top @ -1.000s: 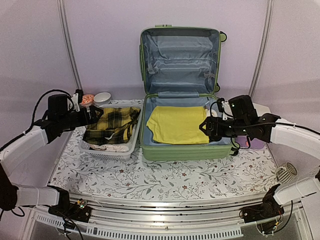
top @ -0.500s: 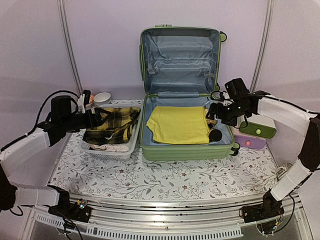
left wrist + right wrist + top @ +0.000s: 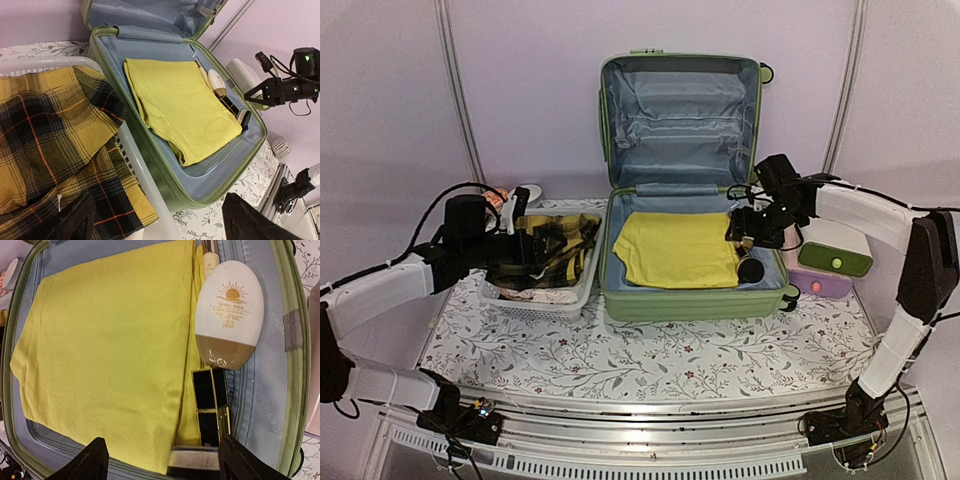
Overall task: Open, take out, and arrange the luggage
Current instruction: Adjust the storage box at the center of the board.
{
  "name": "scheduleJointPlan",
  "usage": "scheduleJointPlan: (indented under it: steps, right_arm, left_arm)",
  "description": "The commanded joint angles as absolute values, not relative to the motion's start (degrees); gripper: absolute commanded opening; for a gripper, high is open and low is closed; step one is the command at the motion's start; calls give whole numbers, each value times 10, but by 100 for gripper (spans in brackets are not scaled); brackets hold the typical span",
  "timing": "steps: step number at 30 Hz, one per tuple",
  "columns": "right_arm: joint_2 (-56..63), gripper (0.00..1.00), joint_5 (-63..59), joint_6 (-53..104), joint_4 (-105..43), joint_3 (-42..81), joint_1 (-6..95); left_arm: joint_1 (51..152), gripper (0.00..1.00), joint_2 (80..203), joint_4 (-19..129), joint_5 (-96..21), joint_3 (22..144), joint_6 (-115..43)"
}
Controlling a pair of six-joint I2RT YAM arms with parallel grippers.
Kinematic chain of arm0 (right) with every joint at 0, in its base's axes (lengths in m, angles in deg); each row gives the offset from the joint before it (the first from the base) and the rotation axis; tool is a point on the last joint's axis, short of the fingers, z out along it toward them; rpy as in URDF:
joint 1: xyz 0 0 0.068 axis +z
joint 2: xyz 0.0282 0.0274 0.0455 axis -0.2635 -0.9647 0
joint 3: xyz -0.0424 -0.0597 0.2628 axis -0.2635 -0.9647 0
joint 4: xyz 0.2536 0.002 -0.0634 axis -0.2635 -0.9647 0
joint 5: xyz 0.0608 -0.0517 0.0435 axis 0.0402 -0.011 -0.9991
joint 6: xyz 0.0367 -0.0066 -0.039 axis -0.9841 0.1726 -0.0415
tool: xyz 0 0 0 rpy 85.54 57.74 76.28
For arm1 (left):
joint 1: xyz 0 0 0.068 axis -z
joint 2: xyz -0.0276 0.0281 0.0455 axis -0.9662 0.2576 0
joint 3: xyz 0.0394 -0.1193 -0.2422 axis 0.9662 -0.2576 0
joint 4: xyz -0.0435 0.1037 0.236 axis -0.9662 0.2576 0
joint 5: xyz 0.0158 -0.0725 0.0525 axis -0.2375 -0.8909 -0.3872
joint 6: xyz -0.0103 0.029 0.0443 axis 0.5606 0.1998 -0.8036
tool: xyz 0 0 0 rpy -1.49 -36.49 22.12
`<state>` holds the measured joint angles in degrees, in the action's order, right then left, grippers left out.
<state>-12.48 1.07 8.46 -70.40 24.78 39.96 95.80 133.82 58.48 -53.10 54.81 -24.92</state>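
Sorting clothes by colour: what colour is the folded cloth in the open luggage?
The folded cloth is plain yellow, clearest in the right wrist view.

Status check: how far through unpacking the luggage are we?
Not done yet: the luggage stands open with its lid upright, and a plaid garment lies in the basket. In hand: nothing is gripped. The left gripper hangs open over the basket, and the right gripper is open above the white bottle and black-and-gold case. Left: the folded yellow garment and those toiletries are inside the luggage.
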Motion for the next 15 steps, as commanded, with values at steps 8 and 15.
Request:
scheduleJointPlan:
  steps: [8, 15]
  right_arm:
    - [-123, 77, 125, 76, -768, 289, 397]
    - [9, 76, 175, 74, -767, 176, 394]
  left_arm:
    - [975, 90, 1326, 569, -524, 555, -270]
    - [984, 90, 1306, 575, -530, 552, -262]
